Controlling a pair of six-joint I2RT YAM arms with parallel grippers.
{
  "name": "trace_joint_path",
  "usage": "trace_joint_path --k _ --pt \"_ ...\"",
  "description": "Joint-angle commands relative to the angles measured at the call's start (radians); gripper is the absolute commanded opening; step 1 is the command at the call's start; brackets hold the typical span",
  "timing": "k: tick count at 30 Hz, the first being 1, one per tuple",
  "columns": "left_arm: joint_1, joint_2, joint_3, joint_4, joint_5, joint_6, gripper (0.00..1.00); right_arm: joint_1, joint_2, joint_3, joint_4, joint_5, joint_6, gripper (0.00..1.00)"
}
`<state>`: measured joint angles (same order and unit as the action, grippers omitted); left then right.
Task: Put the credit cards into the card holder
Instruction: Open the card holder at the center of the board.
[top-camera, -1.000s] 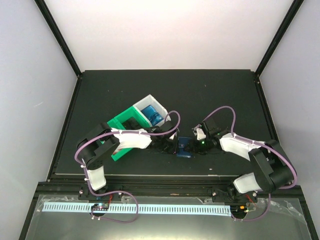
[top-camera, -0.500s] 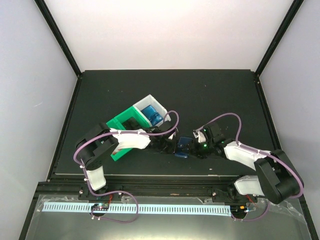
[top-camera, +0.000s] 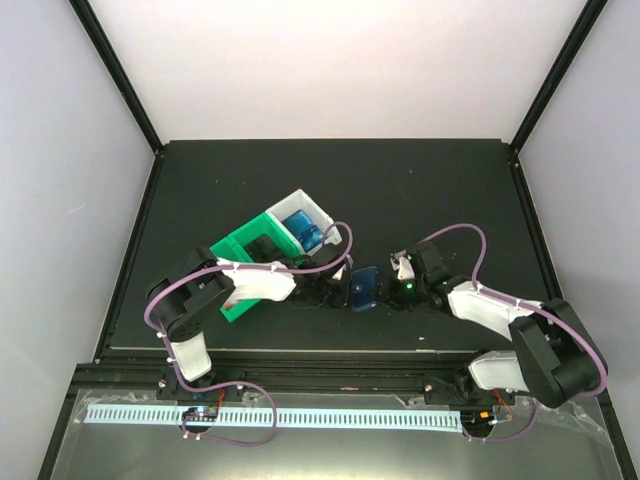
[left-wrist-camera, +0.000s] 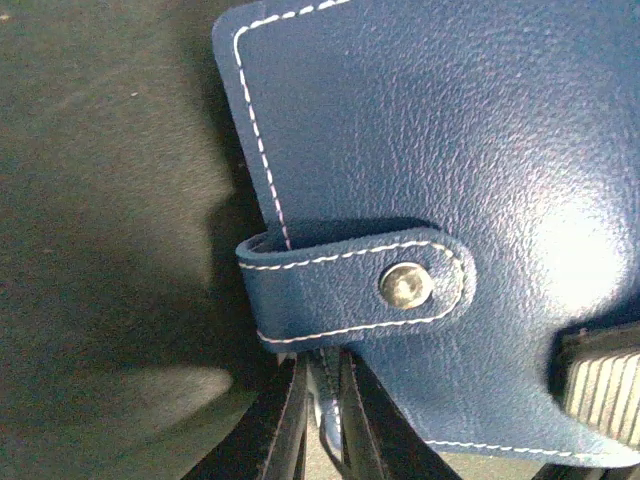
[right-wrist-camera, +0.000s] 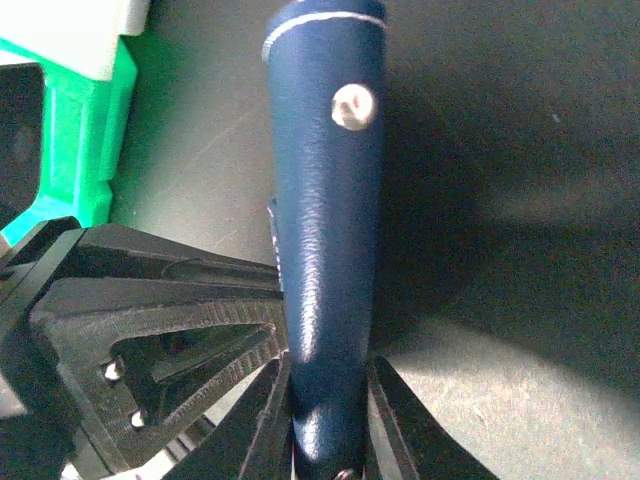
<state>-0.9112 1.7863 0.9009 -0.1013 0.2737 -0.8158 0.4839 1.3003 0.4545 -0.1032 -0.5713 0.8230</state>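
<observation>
The dark blue card holder (top-camera: 362, 288) stands on edge at the front middle of the mat, between my two grippers. My left gripper (top-camera: 342, 290) is shut on a thin edge of it; in the left wrist view the card holder (left-wrist-camera: 450, 150) fills the frame, clasp tab snapped, and the left gripper (left-wrist-camera: 325, 420) pinches just below the tab. My right gripper (top-camera: 386, 289) is shut on the card holder (right-wrist-camera: 325, 200) from the other side, the right gripper (right-wrist-camera: 330, 430) with a jaw against each face. Blue credit cards (top-camera: 302, 228) lie in the white bin.
A green bin (top-camera: 240, 258) and a white bin (top-camera: 322, 212) stand joined at the left of centre, right behind my left arm. The green bin (right-wrist-camera: 75, 140) also shows in the right wrist view, beside the left gripper's black fingers (right-wrist-camera: 150, 330).
My right gripper was already at the card holder and has hardly moved. The card holder has shifted slightly left. The left gripper kept its hold.
</observation>
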Motion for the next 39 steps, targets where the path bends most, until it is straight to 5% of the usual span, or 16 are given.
trace_joint_path --k 1,3,7,15,18,23,31,39 --pt "0.006 -0.016 -0.047 -0.034 0.003 -0.005 0.11 0.009 0.005 0.048 0.074 0.010 -0.004 0.13" --pt "0.007 -0.060 -0.069 -0.010 -0.013 -0.008 0.12 0.009 0.004 0.058 0.058 0.012 -0.020 0.01" --pt "0.007 -0.185 -0.087 0.006 -0.071 0.012 0.21 0.034 -0.030 0.097 0.001 0.077 -0.063 0.01" --pt "0.008 -0.287 -0.028 -0.073 -0.144 0.038 0.62 0.132 -0.081 0.176 -0.131 0.206 -0.131 0.01" --pt "0.009 -0.268 -0.002 -0.109 -0.168 0.034 0.65 0.160 -0.099 0.188 -0.148 0.219 -0.138 0.01" --pt "0.009 -0.235 0.024 -0.167 -0.232 0.019 0.62 0.176 -0.124 0.197 -0.167 0.205 -0.144 0.01" --pt "0.012 -0.231 -0.001 -0.224 -0.355 -0.011 0.36 0.176 -0.150 0.204 -0.209 0.235 -0.149 0.01" --pt "0.021 -0.249 -0.017 -0.222 -0.361 -0.013 0.32 0.177 -0.146 0.216 -0.242 0.266 -0.157 0.01"
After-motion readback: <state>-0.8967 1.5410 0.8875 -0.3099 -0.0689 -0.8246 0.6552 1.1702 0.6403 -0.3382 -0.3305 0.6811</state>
